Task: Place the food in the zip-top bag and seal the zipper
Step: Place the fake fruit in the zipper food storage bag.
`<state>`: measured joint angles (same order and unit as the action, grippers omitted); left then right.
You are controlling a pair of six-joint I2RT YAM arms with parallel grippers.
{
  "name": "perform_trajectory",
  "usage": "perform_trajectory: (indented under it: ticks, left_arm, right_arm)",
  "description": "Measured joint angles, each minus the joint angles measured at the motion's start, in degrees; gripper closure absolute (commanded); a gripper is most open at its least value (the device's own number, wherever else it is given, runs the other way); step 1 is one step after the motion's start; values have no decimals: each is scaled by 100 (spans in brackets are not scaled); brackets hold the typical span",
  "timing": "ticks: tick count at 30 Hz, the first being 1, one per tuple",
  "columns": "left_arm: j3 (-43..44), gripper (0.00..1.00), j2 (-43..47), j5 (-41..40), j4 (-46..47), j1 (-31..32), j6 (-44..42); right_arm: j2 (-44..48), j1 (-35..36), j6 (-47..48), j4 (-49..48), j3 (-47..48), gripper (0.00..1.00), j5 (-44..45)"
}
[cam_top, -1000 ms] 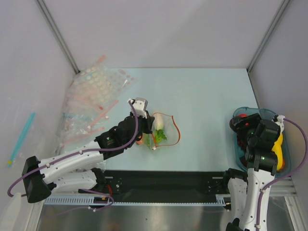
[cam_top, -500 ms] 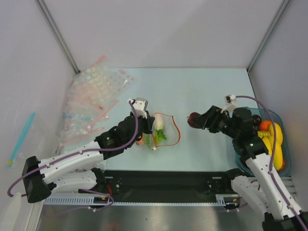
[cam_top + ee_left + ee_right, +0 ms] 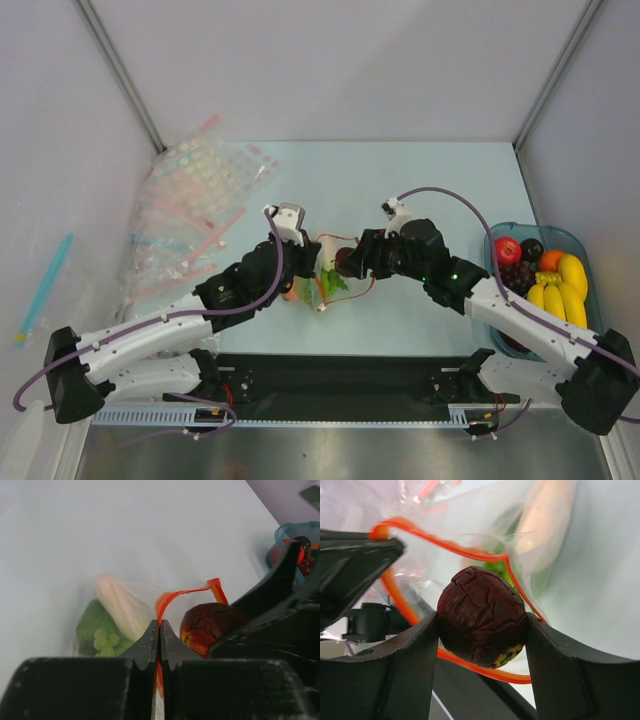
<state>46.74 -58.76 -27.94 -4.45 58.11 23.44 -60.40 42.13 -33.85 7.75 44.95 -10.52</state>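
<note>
**Right gripper (image 3: 352,262) has carried the dark red toy fruit (image 3: 481,622) over to the bag's mouth**

Half a second ago this gripper hung over the pale blue-green table (image 3: 430,180), partway out from the teal plastic bin (image 3: 515,226). It is now at the clear plastic zip-top bag (image 3: 465,525). Its two fingers are apart by the width of the fruit and press on either side of it. In the right wrist view the fruit sits framed by the loop of the red-orange zipper strip (image 3: 192,588). Whether it has passed the rim cannot be told.

The left gripper (image 3: 159,627) is where it was, its fingers pressed together on the strip and holding that side of the mouth up. The bag lies near the middle of the table with its mouth gaping towards the right arm. The strip bows into an open loop rather than a straight line. Inside lie a white toy radish (image 3: 122,607), its long axis running from mouth to bottom, and green toy pieces (image 3: 97,630) beside it.
</note>
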Motion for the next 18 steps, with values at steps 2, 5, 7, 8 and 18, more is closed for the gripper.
perform_trajectory:
  ticks: [2,5,7,8,18]
  left_arm:
    - [0,94,66,13,0,0,0]
    - [0,94,151,13,0,0,2]
    - [0,94,177,13,0,0,2]
    - [0,93,179,15,0,0,2]
    - [0,92,179,-35,-2,-15,7]
  right_arm:
    - [-304,52,24,-79,79,67,129]
    - [-691,129,103,-179,251,32,326]
    - [-905,238,197,-216,437,17,485]
    - [-975,308,258,-210,531,14,570]
    - [-942,533,1108,151,1318,5,824]
